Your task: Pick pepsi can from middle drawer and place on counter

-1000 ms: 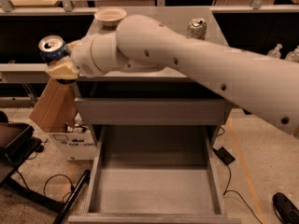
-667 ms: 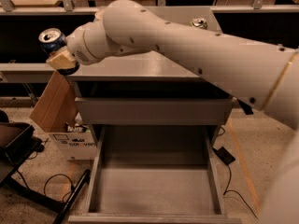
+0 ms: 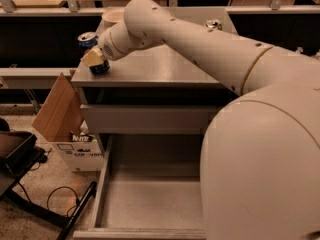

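Camera view: the arm reaches across from the right, and the gripper (image 3: 94,59) sits over the front left corner of the counter (image 3: 160,70). It is clamped round the pepsi can (image 3: 88,39), with one tan finger pad (image 3: 91,57) lying flat across the blue body. The can stands nearly upright with its silver top clear above the pad. Its base is down at the counter surface, close to the left edge, though whether it actually rests there cannot be told. This low, upright hold fits a set-down: the can looks ready to be released, so the placing step seems almost done.

The middle drawer (image 3: 150,204) is pulled out below with its floor bare, which agrees with the can being already out of it.

By count there are two cans: the pepsi can in the grip and one pale can (image 3: 214,24) near the counter's back right. There is also one bowl (image 3: 113,16) at the back left, one open drawer, and one cardboard box (image 3: 56,109) beside the cabinet.
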Available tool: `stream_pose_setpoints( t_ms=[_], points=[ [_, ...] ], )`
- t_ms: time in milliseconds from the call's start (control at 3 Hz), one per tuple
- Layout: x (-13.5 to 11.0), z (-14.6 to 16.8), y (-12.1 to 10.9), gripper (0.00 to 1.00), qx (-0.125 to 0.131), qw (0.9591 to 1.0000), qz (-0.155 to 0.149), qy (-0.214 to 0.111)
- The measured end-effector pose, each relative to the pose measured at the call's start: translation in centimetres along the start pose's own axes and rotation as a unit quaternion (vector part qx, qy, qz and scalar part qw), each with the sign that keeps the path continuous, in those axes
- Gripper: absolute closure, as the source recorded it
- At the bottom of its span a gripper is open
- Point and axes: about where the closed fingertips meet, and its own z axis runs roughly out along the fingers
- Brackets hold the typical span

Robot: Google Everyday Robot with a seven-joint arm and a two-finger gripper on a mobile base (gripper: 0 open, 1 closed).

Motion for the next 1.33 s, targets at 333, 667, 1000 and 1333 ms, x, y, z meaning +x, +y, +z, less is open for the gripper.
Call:
stream_pose_setpoints(
  t_ms=[333, 667, 1000, 1333],
  points=[
    [0.0, 0.0, 0.0, 1.00, 0.000, 1.0000, 0.000, 0.000],
    [0.1, 0.1, -0.2, 1.00, 0.004, 1.0000, 0.003, -0.008],
    [-1.2, -1.9, -3.1, 1.00, 0.035, 0.9981, 0.012, -0.049],
    [-1.4, -3.7, -6.4, 1.00, 0.075, 0.9928, 0.032, -0.088]
  ],
)
